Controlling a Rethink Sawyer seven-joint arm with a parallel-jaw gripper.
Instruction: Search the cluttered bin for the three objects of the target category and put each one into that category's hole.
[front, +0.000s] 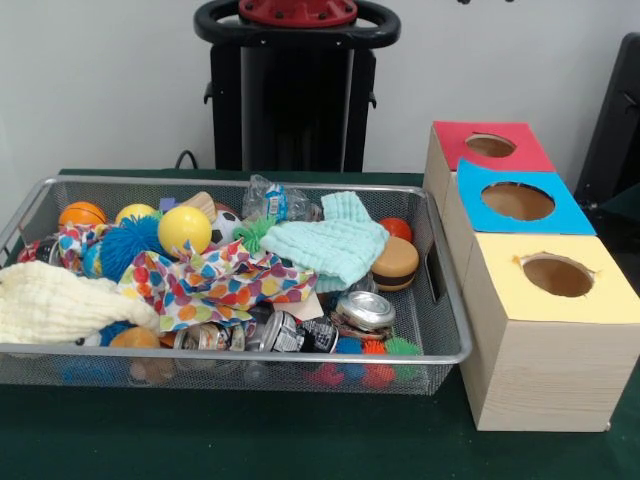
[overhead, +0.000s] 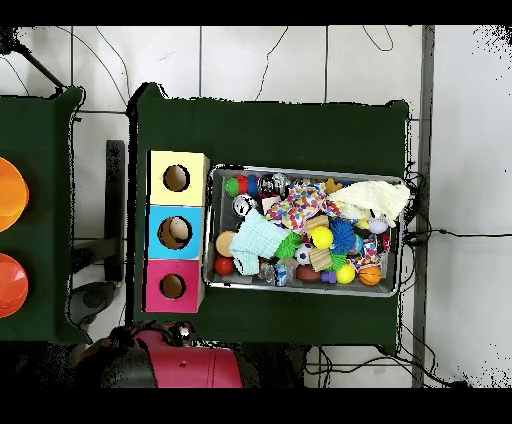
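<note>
On the table you've got the wire bin (front: 230, 352) packed full, with the three-hole box row just beside it at 3 o'clock in the front view: red hole (front: 490, 145), blue hole (front: 517, 201), yellow hole (front: 557, 275). The task line doesn't name the target category, so you pick candidates. Balls look likeliest: yellow ball (front: 184, 229) at about 10 o'clock of the bin's centre, orange basketball (front: 82, 213) at the far 9 o'clock corner, soccer ball (front: 227, 222) touching the yellow one. Judgement: light, smooth, round, prone to roll out of a pinch, so take each across its widest part from straight above. No long axis on any of them, so approach angle is free. The polka-dot cloth (front: 215, 283) and mint washcloth (front: 330, 246) are soft, drape over neighbours and will drag along if you snag them. The metal can (front: 364, 310) lies tilted at 5 o'clock, stiff and slippery, long axis roughly 9-to-3. Only the arm's base shows in both views; the gripper isn't visible, so I can't tell its state.
</note>
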